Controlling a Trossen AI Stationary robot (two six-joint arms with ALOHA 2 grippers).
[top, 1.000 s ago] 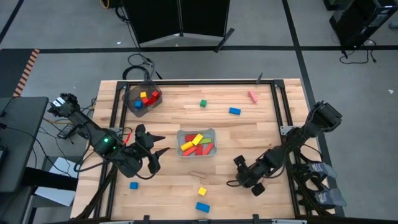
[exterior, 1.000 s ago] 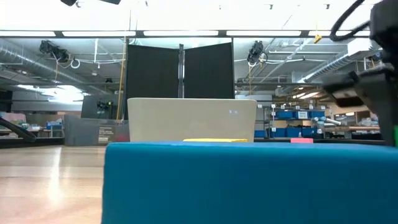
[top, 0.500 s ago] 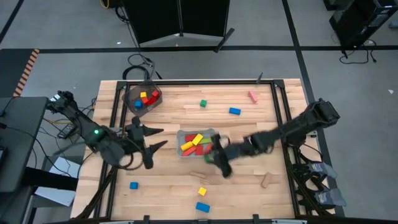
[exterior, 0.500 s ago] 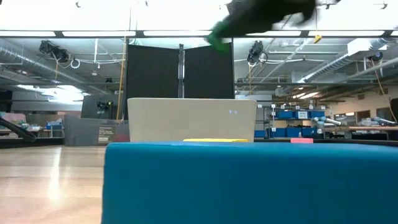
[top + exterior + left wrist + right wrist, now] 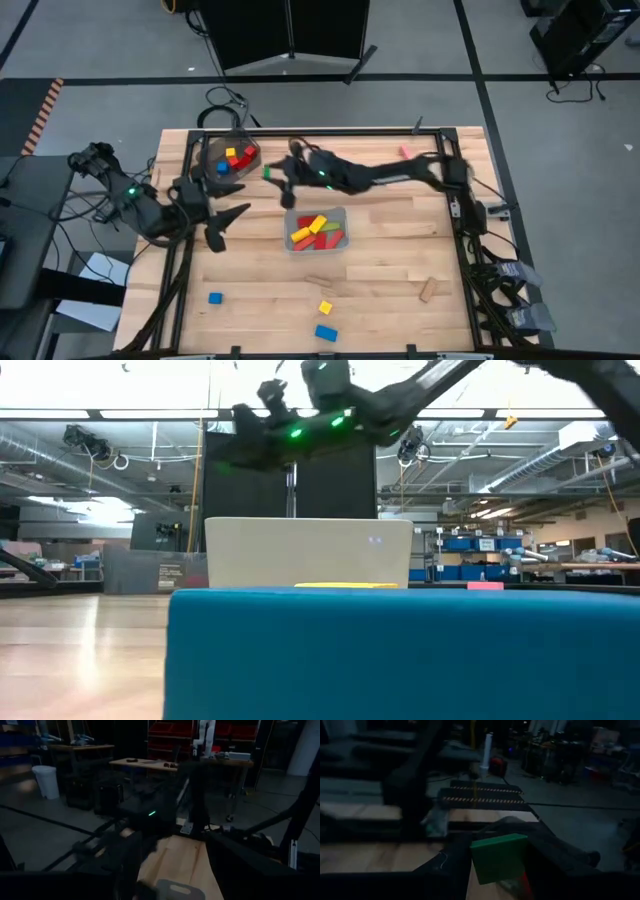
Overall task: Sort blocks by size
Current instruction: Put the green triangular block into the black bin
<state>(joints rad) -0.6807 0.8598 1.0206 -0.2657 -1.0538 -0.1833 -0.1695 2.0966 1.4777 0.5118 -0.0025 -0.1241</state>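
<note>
1. Right gripper [image 5: 272, 175], stretched across the far part of the wooden table [image 5: 390, 260], hangs just right of the dark translucent bowl [image 5: 229, 158]; its fingers are closed on a small green cube [image 5: 499, 857].
2. Left gripper [image 5: 228, 215], jaws spread wide and empty, sits at the table's left edge, near side of the bowl.
3. Clear rectangular tray [image 5: 316, 229], mid-table, holds red, yellow and green bars.
4. Bowl contents: small red, yellow and blue cubes.
5. Loose blocks at the near side: a blue cube [image 5: 214, 298], a yellow cube [image 5: 324, 308], a blue bar [image 5: 326, 333] and two plain wooden pieces [image 5: 429, 290].
</note>
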